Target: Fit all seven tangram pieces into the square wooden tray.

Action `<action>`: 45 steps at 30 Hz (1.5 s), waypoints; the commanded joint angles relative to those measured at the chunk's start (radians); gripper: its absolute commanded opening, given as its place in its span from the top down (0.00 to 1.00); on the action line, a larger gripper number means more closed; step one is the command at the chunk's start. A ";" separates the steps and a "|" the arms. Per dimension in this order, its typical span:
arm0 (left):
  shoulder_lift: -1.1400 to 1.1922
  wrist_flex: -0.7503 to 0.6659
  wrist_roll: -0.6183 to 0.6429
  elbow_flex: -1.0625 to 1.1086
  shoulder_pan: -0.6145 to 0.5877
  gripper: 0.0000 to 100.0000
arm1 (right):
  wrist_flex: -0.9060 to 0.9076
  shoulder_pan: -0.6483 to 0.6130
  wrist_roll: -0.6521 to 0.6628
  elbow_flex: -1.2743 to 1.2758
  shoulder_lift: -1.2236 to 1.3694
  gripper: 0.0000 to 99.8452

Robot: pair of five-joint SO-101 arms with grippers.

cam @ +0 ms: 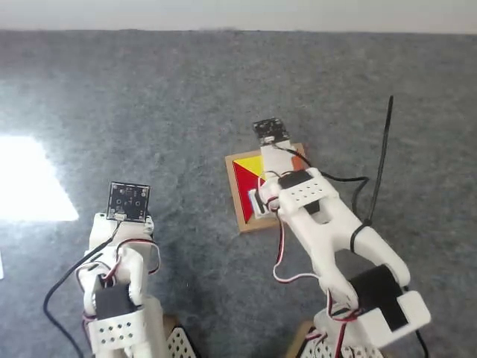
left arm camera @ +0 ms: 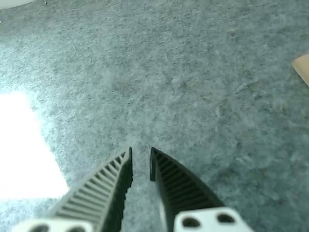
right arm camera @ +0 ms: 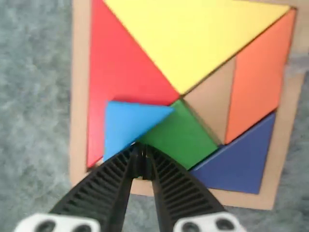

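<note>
Bottom centre, over the tray (right arm camera: pixel 78 96), the right claw (right arm camera: pixel 142 159), shut and empty, seemingly seats the blue triangle (right arm camera: pixel 126 124); one gap (right arm camera: pixel 211 102) needs filling next.

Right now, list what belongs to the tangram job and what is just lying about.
Job: wooden tray, red triangle, yellow triangle, orange piece, light blue triangle, green square, dark blue triangle, right gripper over them.
Lying about: grey mat, white patch on it, left gripper away from the tray.
</note>
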 commanded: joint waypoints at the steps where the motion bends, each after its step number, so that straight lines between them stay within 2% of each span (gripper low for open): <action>1: -0.008 -0.025 -0.009 -0.007 0.005 0.94 | 0.015 -0.042 -0.008 -0.005 -0.068 0.99; 14: -0.009 -0.026 -0.009 -0.007 0.005 0.94 | -0.056 -0.174 -0.006 -0.017 -0.093 0.99; 22: -0.009 -0.026 -0.009 -0.007 0.005 0.94 | -0.097 -0.094 -0.005 -0.098 -0.208 0.99; 31: -0.009 -0.025 -0.009 -0.007 0.005 0.94 | -0.114 -0.022 -0.003 -0.222 0.042 0.99; 34: -0.009 -0.025 -0.009 -0.007 0.005 0.94 | -0.113 -0.027 0.041 -0.258 0.110 0.99; 45: -0.009 -0.025 -0.009 -0.007 0.005 0.94 | -0.054 -0.025 0.048 -0.261 0.153 0.99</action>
